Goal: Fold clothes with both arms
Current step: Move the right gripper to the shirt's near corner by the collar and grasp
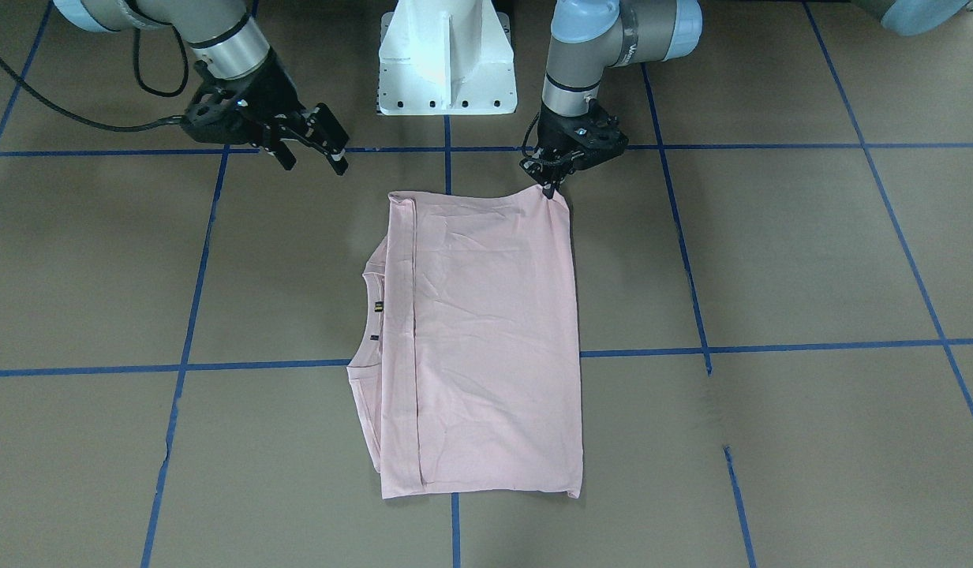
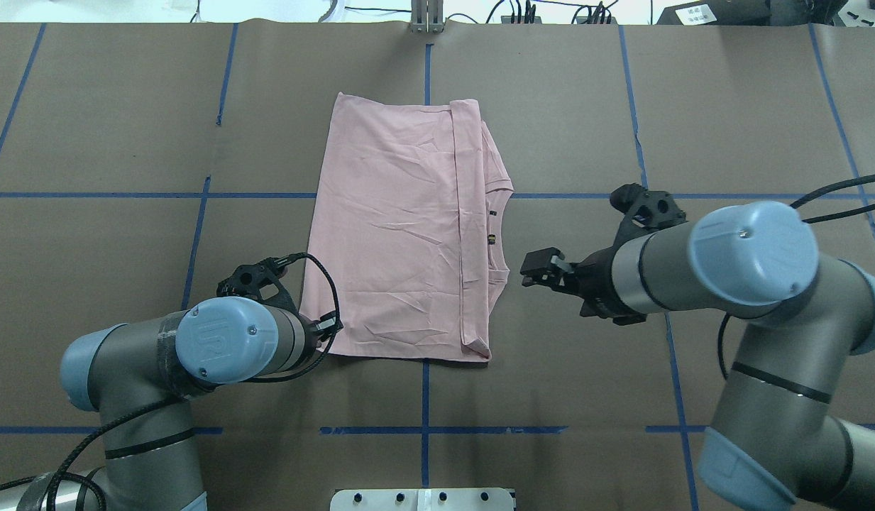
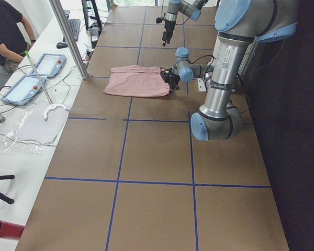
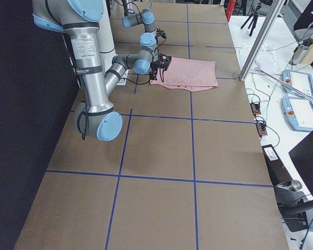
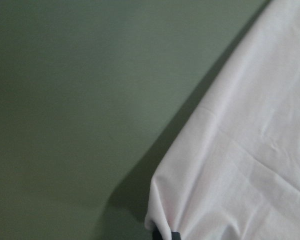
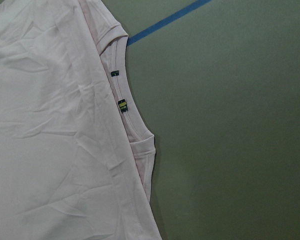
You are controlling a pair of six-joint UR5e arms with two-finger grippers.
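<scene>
The pale pink T-shirt (image 2: 394,227) lies flat on the brown table, folded into a rectangle, print hidden. Its ribbed neck with small dark tags (image 6: 122,105) peeks out on the side toward my right arm. My left gripper (image 1: 551,189) points down and is shut on the shirt's near corner; the left wrist view shows the pinched corner (image 5: 162,220) against a dark fingertip. It also shows in the overhead view (image 2: 328,328). My right gripper (image 1: 314,162) is open and empty, hovering beside the neck edge, apart from the cloth (image 1: 486,339); in the overhead view (image 2: 533,270) it faces the collar.
The white pedestal base (image 1: 447,59) stands between the arms at the near edge. Blue tape lines (image 1: 770,347) grid the brown table. In the exterior left view, a side bench with tablets (image 3: 42,65), a metal post (image 3: 68,36) and a seated person (image 3: 5,31) lie past the far edge.
</scene>
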